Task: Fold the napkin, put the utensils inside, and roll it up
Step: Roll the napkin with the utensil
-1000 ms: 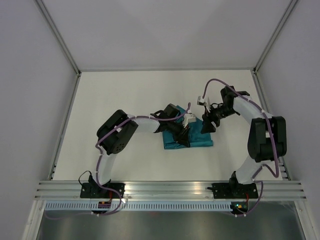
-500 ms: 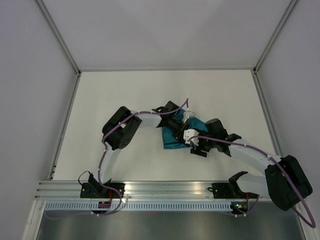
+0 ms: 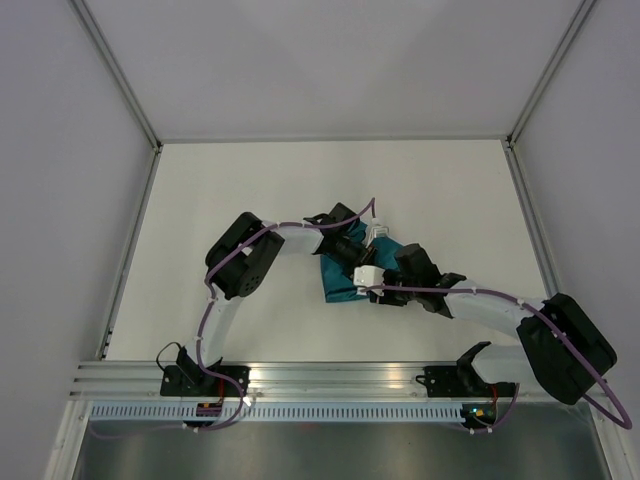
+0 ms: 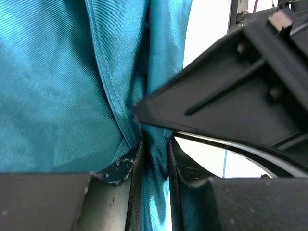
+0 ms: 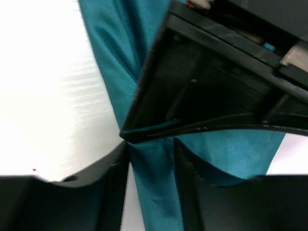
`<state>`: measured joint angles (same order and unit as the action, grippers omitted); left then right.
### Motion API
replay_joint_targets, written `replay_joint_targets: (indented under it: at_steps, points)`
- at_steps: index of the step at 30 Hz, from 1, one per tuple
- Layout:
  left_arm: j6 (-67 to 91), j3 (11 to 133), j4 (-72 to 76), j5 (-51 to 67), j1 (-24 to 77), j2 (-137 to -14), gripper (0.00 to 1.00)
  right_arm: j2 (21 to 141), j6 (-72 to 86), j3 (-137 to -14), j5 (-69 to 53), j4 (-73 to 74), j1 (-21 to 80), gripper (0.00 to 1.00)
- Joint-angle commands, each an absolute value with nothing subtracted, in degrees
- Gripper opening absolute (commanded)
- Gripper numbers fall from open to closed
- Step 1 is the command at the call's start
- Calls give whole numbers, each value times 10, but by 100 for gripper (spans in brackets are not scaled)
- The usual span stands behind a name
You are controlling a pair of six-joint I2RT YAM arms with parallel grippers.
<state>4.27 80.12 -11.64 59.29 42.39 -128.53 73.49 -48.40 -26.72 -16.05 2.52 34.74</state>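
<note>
1. The white table (image 3: 250, 190) fills the middle of the top view. No utensils show in any view.
2. The napkin (image 3: 338, 284) lies bunched just right of the frame's centre. Its teal shows at the lower left and upper right of the two wrists crossing over it, so its long axis runs diagonally between those corners.
3. Both arms meet over the cloth, the left one from the upper left and the right one from the lower right. Neither is clearly nearer.
4. The left gripper (image 4: 155, 144) is closed on a raised, hemmed fold of the napkin. In its wrist view the two fingers at bottom centre stand narrowly apart with the teal ridge squeezed between them.
5. The right gripper (image 5: 151, 147) sits just beside the left one's black body, its jaws about half spread astride a teal band running from upper left to bottom centre. A sliver of white table shows between one finger and the cloth, so I judge it not yet clamped.
6. The coming move likely depends on the right jaws closing across that band.
</note>
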Motion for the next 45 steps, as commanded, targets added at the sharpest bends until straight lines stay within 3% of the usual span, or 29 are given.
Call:
replay_joint_targets:
  at_steps: [1, 3, 6, 12, 21, 34, 38, 45]
  points:
    - [26, 772, -202, 483, 423, -1333, 4, 745, -485, -260, -143, 23, 351, 42]
    - [27, 773, -202, 470, 422, -1320, 14, 748, -489, -266, -149, 48, 351, 31]
    - [33, 778, -195, 454, 418, -1292, 32, 758, -493, -279, -163, 83, 350, 25]
    - [61, 791, -171, 421, 401, -1227, 47, 800, -497, -318, -206, 159, 348, 21]
    - [128, 746, -93, 344, 343, -1109, 49, 900, -542, -425, -297, 307, 315, 20]
    - [156, 505, 152, 127, 314, -824, 51, 1161, -671, -672, -410, 568, 217, 20]
    - [99, 430, 217, 64, 353, -759, 53, 1218, -680, -720, -417, 606, 203, 20]
    - [-82, 416, 216, -107, 550, -764, 54, 1275, -664, -765, -415, 629, 196, 20]
